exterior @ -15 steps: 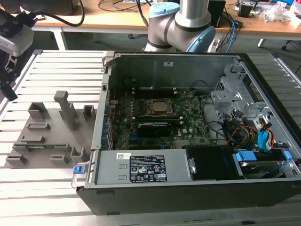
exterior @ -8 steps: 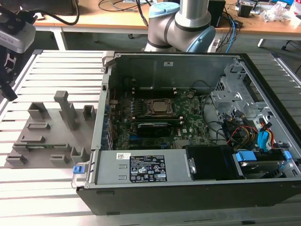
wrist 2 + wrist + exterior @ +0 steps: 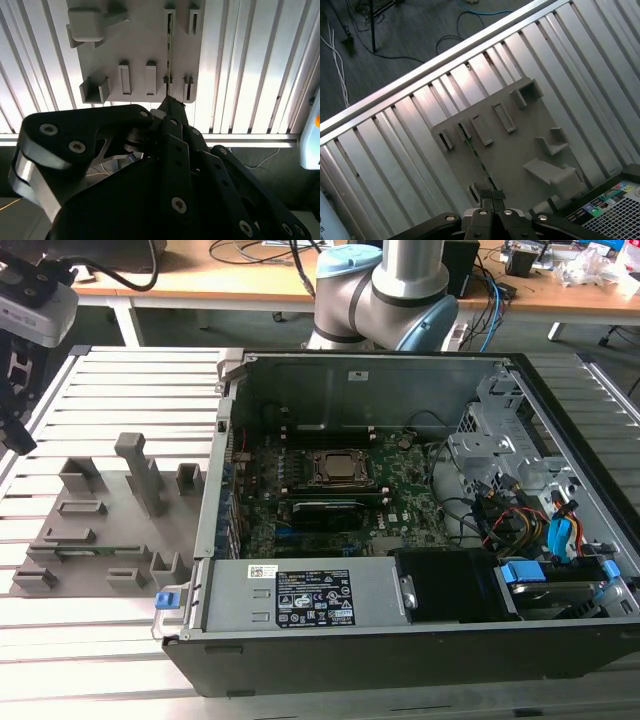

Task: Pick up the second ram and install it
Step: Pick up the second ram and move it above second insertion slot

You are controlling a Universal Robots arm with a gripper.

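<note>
The second ram [image 3: 478, 159] stands on edge in a slot of the grey fixture plate [image 3: 520, 150], showing as a thin green line. The second wrist view has the same strip [image 3: 168, 55] running between two pairs of slot blocks. My gripper [image 3: 492, 194] hangs above the near end of the strip with its black fingers [image 3: 172, 112] drawn together and nothing between them. In the exterior view the gripper [image 3: 18, 435] is at the far left edge, above the fixture plate [image 3: 100, 530] and apart from it.
The open computer case [image 3: 400, 660] stands to the exterior view's right of the fixture, with the motherboard [image 3: 400, 490] and processor socket [image 3: 338, 468] inside. Grey upright blocks [image 3: 140, 470] rise from the fixture. The slatted metal table [image 3: 120, 370] lies underneath, with its edge and the floor beyond.
</note>
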